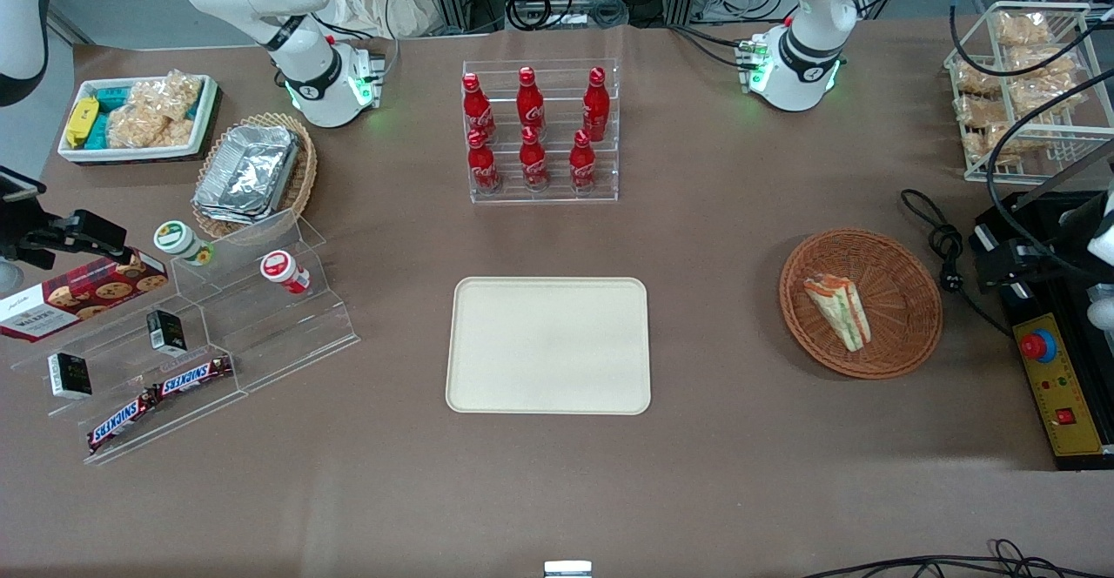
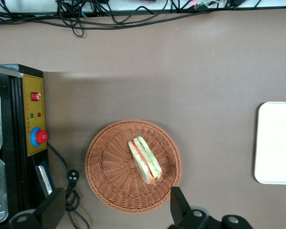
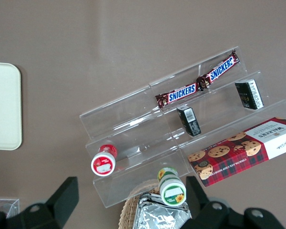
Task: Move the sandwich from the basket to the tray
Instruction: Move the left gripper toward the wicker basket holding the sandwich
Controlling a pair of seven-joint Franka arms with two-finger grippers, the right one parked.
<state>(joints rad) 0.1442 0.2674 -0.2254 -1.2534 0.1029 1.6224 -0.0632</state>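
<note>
Left wrist view: I see gripper (image 2: 117, 210) hanging high over table, fingers (image 2: 177, 204) wide apart, holding nothing. Basket (image 2: 107, 179) sits directly below it, between fingers. Sandwich (image 2: 145, 160) lies inside basket, closer to one finger, not touching it. Tray (image 2: 276, 143) is well apart from gripper, nothing on it. Front view: I see sandwich (image 1: 839, 310) in basket (image 1: 905, 299), tray (image 1: 548, 345) toward parked arm's side.

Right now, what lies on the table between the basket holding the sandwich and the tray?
Nothing: the front view shows only bare brown table between the basket, with the sandwich inside, and the tray. The pincer hovers open above the basket.
</note>
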